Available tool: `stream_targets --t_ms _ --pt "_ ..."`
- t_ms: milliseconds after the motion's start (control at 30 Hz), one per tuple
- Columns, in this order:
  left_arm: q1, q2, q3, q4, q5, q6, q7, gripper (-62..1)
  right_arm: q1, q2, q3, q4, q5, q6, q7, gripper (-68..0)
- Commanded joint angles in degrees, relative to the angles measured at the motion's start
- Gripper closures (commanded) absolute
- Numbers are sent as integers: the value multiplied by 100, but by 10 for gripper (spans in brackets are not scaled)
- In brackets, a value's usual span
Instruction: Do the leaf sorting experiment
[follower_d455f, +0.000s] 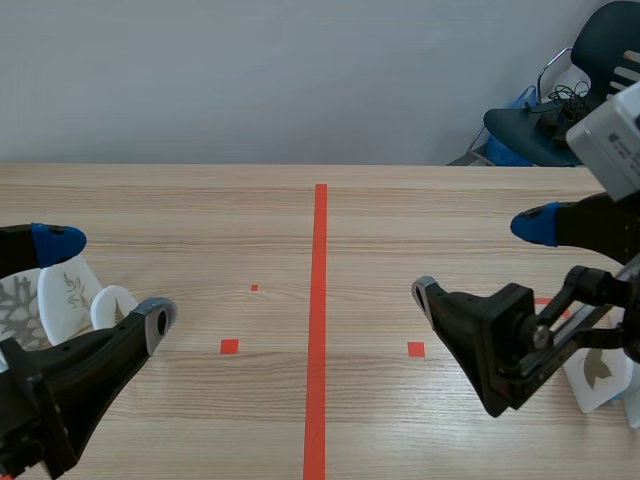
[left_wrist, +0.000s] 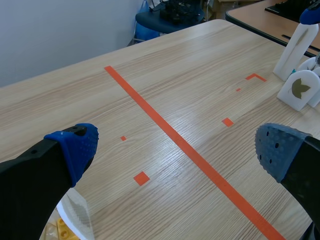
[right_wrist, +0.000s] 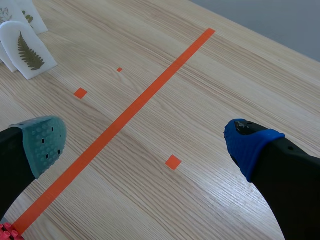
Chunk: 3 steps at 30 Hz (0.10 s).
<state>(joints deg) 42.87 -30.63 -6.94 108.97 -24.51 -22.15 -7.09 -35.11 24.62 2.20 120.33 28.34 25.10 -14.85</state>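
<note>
Several white arched cards with pressed leaves stand at the table's two sides. At the left are a pale-leaf card (follower_d455f: 68, 293) and a grey-leaf one (follower_d455f: 14, 312); the right wrist view shows a fern card (right_wrist: 27, 50) there. At the right stands a card with an olive leaf (follower_d455f: 600, 370), also in the left wrist view (left_wrist: 299, 89). My left gripper (follower_d455f: 105, 280) (left_wrist: 177, 150) hovers open beside the left cards, holding nothing. My right gripper (follower_d455f: 480, 258) (right_wrist: 145, 142) hangs open just left of the right cards, also holding nothing.
An orange-red tape line (follower_d455f: 319, 320) runs down the table's middle. A dark chair (follower_d455f: 560, 100) stands beyond the far right corner. Yellow pieces (left_wrist: 62, 229) lie under my left finger, and red pieces at the bottom left of the right wrist view.
</note>
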Motion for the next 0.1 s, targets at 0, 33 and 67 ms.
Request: stream_targets --t_ms 0,33,67 --pt "-20 11 28 74 -35 -11 -79 -623 55 59 74 13 44 -22 109 -679" --pt "-20 11 28 74 -35 -11 -79 -623 55 59 74 13 44 -22 109 -679" --pt "-20 11 28 74 -35 -11 -79 -623 55 59 74 13 44 -22 109 -679"
